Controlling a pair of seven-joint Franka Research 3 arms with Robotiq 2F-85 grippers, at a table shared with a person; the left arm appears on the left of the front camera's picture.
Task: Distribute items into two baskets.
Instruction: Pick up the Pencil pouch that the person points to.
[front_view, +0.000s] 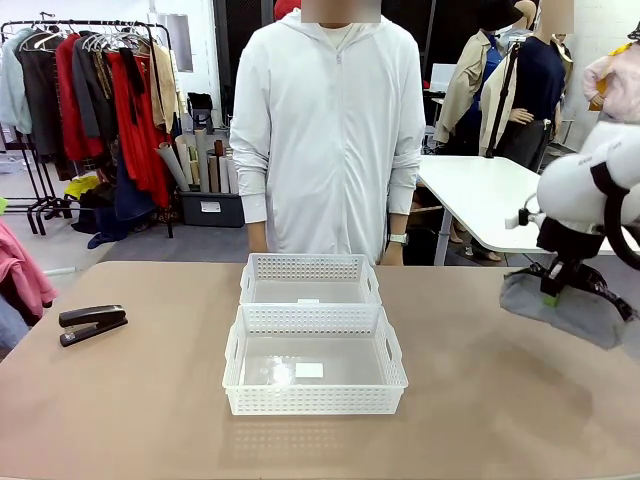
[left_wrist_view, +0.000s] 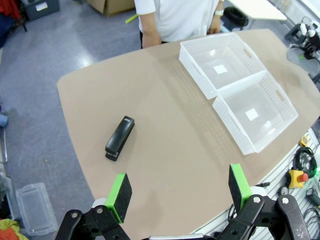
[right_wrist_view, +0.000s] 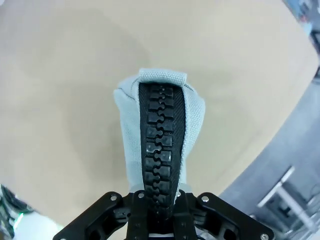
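Pouch (front_view: 565, 305) of grey woven fabric, right end of worktop (front_view: 150, 400): my right jaws clamp its black zipper (right_wrist_view: 160, 135). My left jaws stand open, facing the oblong black stapler (left_wrist_view: 120, 138).

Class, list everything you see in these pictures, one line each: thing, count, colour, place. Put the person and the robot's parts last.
Baskets: two, white, mid-table; near basket against far basket, both empty.
Stapler: one, black, lying on the table's left side.
Pouch: one, grey with black zipper, held over the table's right side.
Table: one, tan, foreground.
Clothes rack: one, mixed colours, back left.
Back table: one, white, back right.
Person: one, white jacket, far side, behind the baskets.
Left gripper: one, black with green pads, open, high over the table.
Right gripper: one, black, shut on the pouch's zipper.
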